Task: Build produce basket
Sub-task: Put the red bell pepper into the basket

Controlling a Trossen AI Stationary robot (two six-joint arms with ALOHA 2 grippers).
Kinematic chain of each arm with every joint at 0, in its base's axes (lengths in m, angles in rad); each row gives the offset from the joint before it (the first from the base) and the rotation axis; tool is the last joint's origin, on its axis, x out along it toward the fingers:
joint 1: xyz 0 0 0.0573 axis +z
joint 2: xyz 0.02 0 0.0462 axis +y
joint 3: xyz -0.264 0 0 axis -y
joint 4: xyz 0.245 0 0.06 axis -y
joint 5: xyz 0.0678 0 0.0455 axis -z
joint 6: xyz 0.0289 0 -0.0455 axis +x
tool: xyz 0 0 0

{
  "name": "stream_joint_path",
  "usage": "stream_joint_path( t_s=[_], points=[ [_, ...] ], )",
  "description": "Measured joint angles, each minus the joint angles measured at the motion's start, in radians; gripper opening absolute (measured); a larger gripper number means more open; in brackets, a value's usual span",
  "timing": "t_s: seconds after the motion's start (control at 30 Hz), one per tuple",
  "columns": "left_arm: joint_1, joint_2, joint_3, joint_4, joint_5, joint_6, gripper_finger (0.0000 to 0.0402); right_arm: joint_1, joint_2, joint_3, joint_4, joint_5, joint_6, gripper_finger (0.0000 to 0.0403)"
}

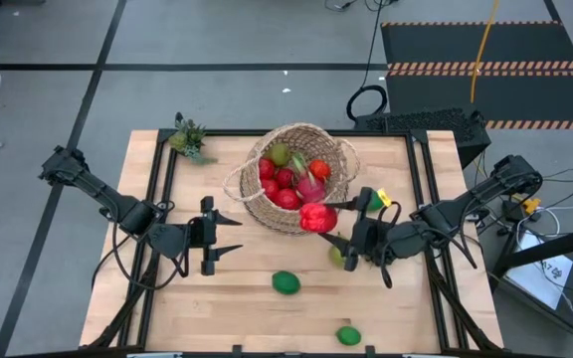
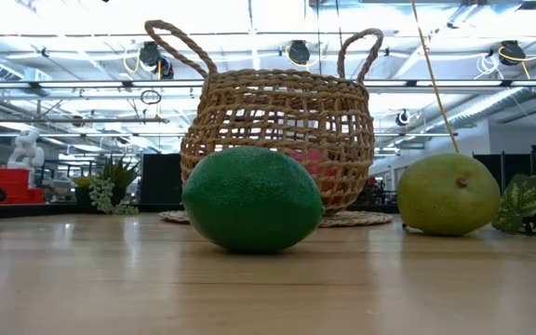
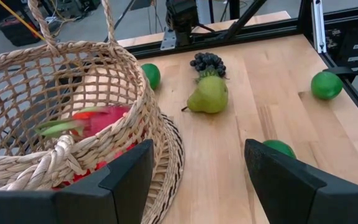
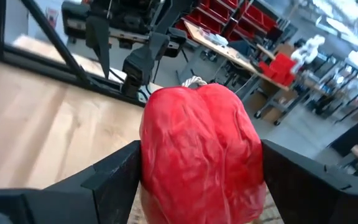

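The right gripper (image 1: 332,221) holds a red pepper (image 1: 317,216) between its jaws at the rim of the basket (image 1: 338,159), ready to drop it in. Next it must move over the opening and let go. The left gripper (image 1: 229,236) waits beside the basket, jaws spread and empty.
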Motion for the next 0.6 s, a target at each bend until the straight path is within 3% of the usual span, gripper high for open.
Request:
stream_joint_path(
  t_s=[0.4,0.6],
  points=[
    [0.0,0.0,0.0,0.0,0.0,0.0,0.0251,0.0,0.0,0.0,0.0,0.0,-0.383,0.0302],
    [0.0,0.0,0.0,0.0,0.0,0.0,0.0251,0.0,0.0,0.0,-0.001,0.0,-0.407,0.0302]
  ],
)
